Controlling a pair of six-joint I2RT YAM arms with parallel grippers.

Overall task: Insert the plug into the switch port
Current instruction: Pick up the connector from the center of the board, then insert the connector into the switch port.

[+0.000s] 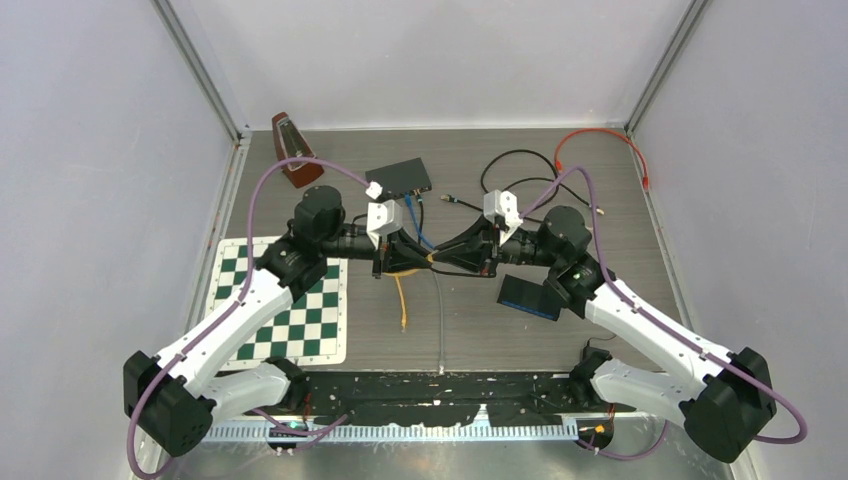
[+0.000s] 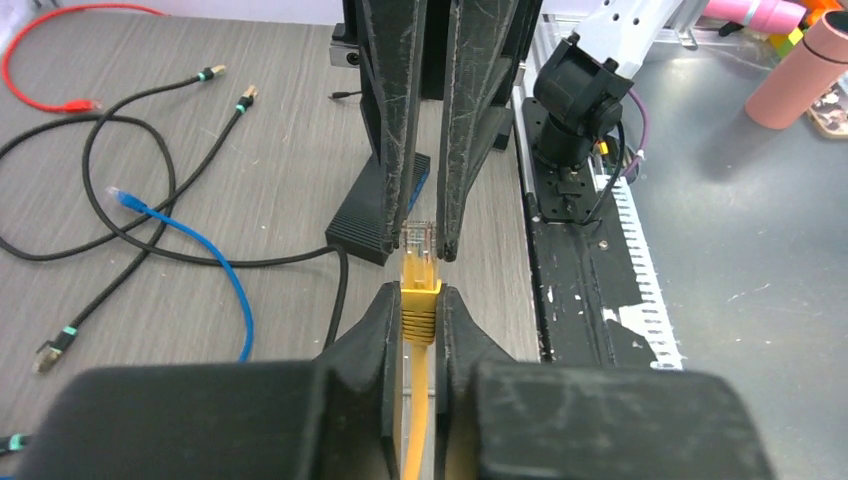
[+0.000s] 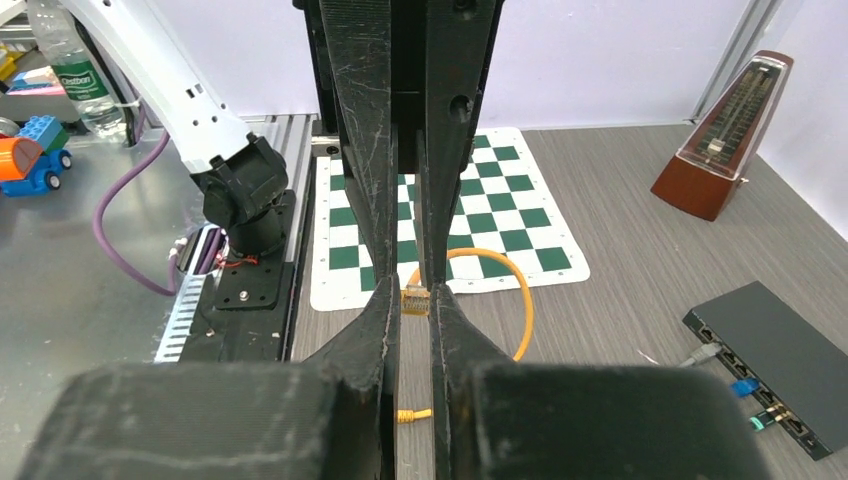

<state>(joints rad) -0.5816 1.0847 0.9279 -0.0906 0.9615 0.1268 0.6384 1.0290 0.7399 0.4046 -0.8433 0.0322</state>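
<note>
Yellow-booted plug (image 2: 420, 262) hangs mid-table, gripped from both sides: left gripper (image 2: 420, 297) clenches its boot and right gripper (image 3: 415, 293) nips the clear tip, probably a handover to square it. Switch (image 1: 398, 177) lies well apart behind, ports facing the arms.

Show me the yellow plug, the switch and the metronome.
yellow plug (image 2: 421, 300), left wrist view, on its yellow boot
switch (image 3: 790, 348), right wrist view, on its top face
metronome (image 3: 725, 138), right wrist view, on its front face
</note>
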